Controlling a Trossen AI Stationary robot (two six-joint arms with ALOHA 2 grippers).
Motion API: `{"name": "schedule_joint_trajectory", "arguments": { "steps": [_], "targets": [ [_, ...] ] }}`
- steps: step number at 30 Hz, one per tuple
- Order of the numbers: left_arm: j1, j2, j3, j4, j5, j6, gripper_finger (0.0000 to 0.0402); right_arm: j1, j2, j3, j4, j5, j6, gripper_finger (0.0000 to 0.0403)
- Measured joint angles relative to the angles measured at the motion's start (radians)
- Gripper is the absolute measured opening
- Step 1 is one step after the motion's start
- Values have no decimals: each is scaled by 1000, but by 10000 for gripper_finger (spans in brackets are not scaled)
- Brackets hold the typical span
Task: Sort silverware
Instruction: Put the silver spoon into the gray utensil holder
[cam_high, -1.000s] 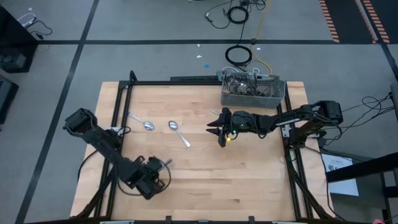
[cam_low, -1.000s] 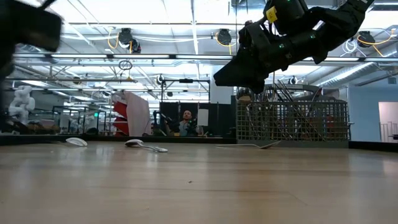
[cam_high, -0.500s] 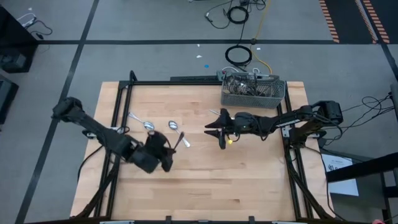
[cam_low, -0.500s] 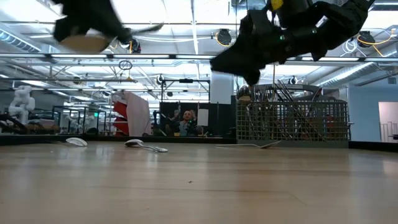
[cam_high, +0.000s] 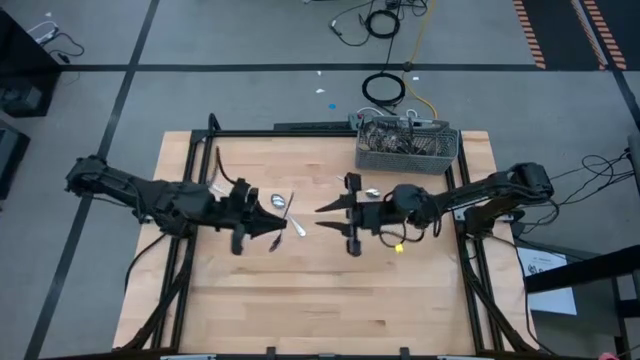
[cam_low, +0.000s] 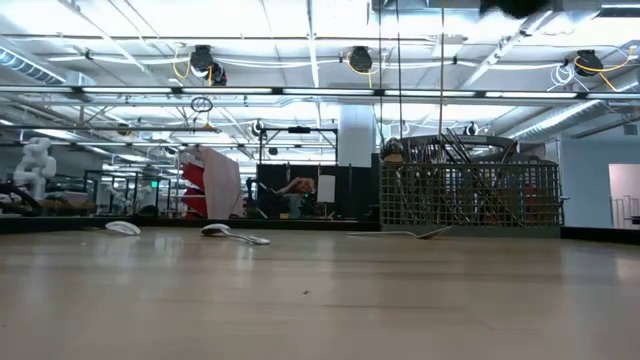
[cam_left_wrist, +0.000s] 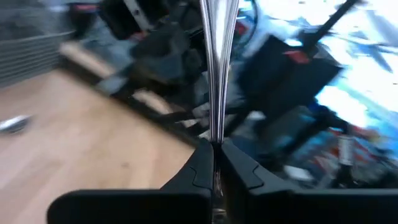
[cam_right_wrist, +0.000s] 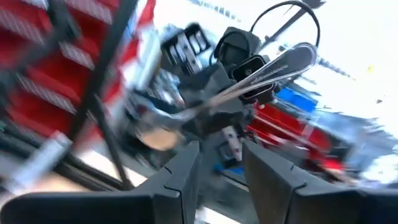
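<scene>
The left gripper (cam_high: 278, 228) hangs over the middle of the wooden surface (cam_high: 320, 300), its fingers (cam_left_wrist: 199, 165) pressed together on a spoon (cam_left_wrist: 219, 68) whose slim handle sticks straight out past the tips. Facing it, tip to tip and just apart, is the right gripper (cam_high: 325, 213), fingers (cam_right_wrist: 186, 171) spread partway with nothing between them; the spoon held by the left arm shows just beyond them in the right wrist view.

Under and just beyond the left fingers lie two spoons (cam_high: 240, 200) on the surface, side by side. Another piece of silverware (cam_high: 371, 191) lies just behind the right gripper, toward the basket.

Farthest off, at the back edge of the surface beyond the right fingers, stands the grey wire basket (cam_high: 408, 148). It is packed with loose silverware (cam_low: 455, 150), handles and tines poking up above its rim at all angles.
</scene>
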Motion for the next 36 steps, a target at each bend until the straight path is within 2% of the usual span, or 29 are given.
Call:
{"name": "schedule_joint_trajectory", "arguments": {
  "steps": [5,7,10,12,15,17,20,22,27,36],
  "targets": [
    [47,-38,-29,71,122,-12,12,71,0,303,-454,253,-349,114],
    [72,-52,-95,201,183,-71,12,89,0,409,-605,330,-438,114],
    [113,-64,-244,478,271,-218,12,113,0,520,-714,414,-502,114],
    [135,-58,-351,678,280,-338,12,133,0,560,-730,450,-574,114],
    [163,-22,-472,923,208,-541,12,156,7,582,-729,452,-749,114],
    [180,8,-514,1026,169,-671,12,162,25,583,-731,452,-844,114],
    [195,54,-524,1128,167,-734,12,154,53,581,-743,485,-873,114],
    [204,81,-510,1174,202,-740,12,148,67,581,-743,520,-881,114],
    [211,126,-490,1198,282,-755,16,143,126,582,-722,532,-940,114],
    [211,165,-489,1200,290,-830,20,130,177,615,-736,568,-1016,114]
  ]
}}
